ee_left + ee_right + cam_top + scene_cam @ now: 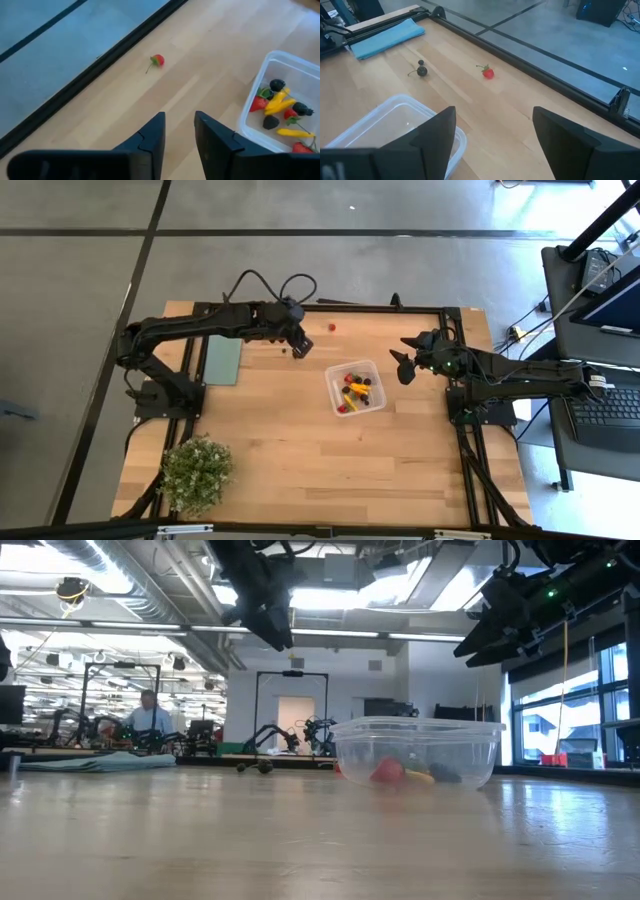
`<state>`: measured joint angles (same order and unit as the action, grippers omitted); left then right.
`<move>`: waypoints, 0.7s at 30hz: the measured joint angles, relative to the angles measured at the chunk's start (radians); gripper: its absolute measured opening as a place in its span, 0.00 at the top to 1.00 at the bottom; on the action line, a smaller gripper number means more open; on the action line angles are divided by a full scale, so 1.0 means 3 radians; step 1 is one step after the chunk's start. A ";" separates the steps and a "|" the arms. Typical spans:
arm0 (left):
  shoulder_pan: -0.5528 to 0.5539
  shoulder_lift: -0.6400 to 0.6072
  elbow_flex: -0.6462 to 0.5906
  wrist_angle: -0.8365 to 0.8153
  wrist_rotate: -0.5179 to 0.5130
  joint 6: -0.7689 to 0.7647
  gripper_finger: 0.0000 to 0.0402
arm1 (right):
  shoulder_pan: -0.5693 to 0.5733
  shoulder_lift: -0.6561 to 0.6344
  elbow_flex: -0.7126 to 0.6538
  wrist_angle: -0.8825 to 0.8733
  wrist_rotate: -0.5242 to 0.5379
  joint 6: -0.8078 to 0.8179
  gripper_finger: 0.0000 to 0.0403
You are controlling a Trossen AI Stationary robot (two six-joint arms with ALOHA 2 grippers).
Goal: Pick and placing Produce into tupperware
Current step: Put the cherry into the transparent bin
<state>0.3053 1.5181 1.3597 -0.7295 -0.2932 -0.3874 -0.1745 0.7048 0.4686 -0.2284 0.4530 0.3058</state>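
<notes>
Counter point(300, 450) is pale wood planking with visible grain, framed by dark metal rail. The tupperware point(355, 387) sits right of centre on the counter: a small square tub of clear plastic, rounded corners, thin see-through walls with a rolled lip. Inside it lies a heap of produce point(353, 389), smooth glossy toy pieces: red rounded ones, dark near-black round ones, and elongated yellow-orange ones with green stems. Three pieces lie loose on bare wood toward the far edge. One is a small red berry point(332, 326) with a green stalk, near the far rail. The others are a dark round berry point(422, 70) with a thin stem and a smaller dark piece beside it, left of the red berry. The left hand point(302, 346) hangs above the counter, left of the tub and near the dark berry; its two dark blocky fingers point(152, 140) stand narrow, a slim gap between them, nothing gripped. The right hand point(404, 364) hovers just right of the tub, fingers spread wide and empty. A flat teal-green cloth point(222, 361) lies on the left side of the counter, soft with a folded edge. A bushy green potted plant point(196, 470) stands at the near left corner.
</notes>
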 joint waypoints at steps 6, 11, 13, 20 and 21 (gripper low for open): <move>0.0000 0.0000 0.0000 0.0002 0.0009 0.0015 0.77 | 0.0000 0.0000 0.0000 -0.0001 0.0000 0.0009 0.34; 0.0001 0.0000 -0.0001 -0.0006 0.0037 0.0014 0.72 | 0.0000 0.0000 0.0000 -0.0001 0.0000 0.0010 0.34; 0.0000 0.0000 0.0000 -0.0036 0.0088 0.0015 0.67 | 0.0000 0.0000 0.0000 -0.0001 0.0000 0.0010 0.34; -0.0024 0.0001 -0.0002 -0.0186 0.0162 -0.0046 0.44 | 0.0000 0.0000 0.0000 -0.0001 0.0000 0.0011 0.34; -0.0040 0.0001 -0.0002 -0.0187 0.0172 -0.0121 0.42 | 0.0000 0.0000 0.0000 -0.0001 0.0001 0.0011 0.34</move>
<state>0.2934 1.5185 1.3590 -0.7855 -0.2416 -0.4238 -0.1745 0.7048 0.4686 -0.2287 0.4533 0.3092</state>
